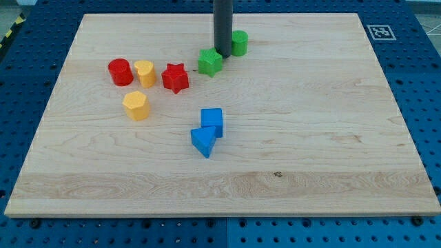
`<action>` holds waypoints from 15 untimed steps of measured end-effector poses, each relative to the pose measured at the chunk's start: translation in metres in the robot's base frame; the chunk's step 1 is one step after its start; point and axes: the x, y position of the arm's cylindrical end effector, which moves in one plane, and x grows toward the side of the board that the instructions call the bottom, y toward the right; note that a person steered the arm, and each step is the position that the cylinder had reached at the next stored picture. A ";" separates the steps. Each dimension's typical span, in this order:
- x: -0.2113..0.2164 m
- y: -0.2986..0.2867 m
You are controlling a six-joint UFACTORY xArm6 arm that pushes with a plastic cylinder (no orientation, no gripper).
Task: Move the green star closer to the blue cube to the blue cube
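My tip (224, 55): lower end of a straight dark rod, coming down from the view's top edge, a little left of centre. As end effector, a bare rod only, with no jaws to open or shut, and holding nothing. Stands down at the wooden surface (310, 138), in the narrow space between two green blocks.

Just to the tip's lower left, touching it or all but touching: the green star (210, 62). Cannot tell from this one view whether contact is made. Just to the tip's upper right, partly hidden behind the rod: a green cylinder (239, 43).

Further left of the green star, near it but apart: a red star (175, 78). Left again, a yellow block (144, 71) of rounded shape, hard to make out exactly, and pressed close beside it a red cylinder (120, 71). Below these two, standing alone, a second yellow block (136, 105), roughly hexagonal.

Toward the view's bottom from the green star, well apart from it with bare wood between: the blue cube (212, 122). Touching the cube at its lower left: a blue triangular block (203, 141).

Around the surface on all sides: a blue perforated table (424, 103). At the view's top right, just off the board's corner: a small black-and-white marker tag (377, 31).
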 end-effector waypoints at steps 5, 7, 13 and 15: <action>-0.034 -0.042; 0.007 -0.042; 0.091 -0.042; 0.093 -0.042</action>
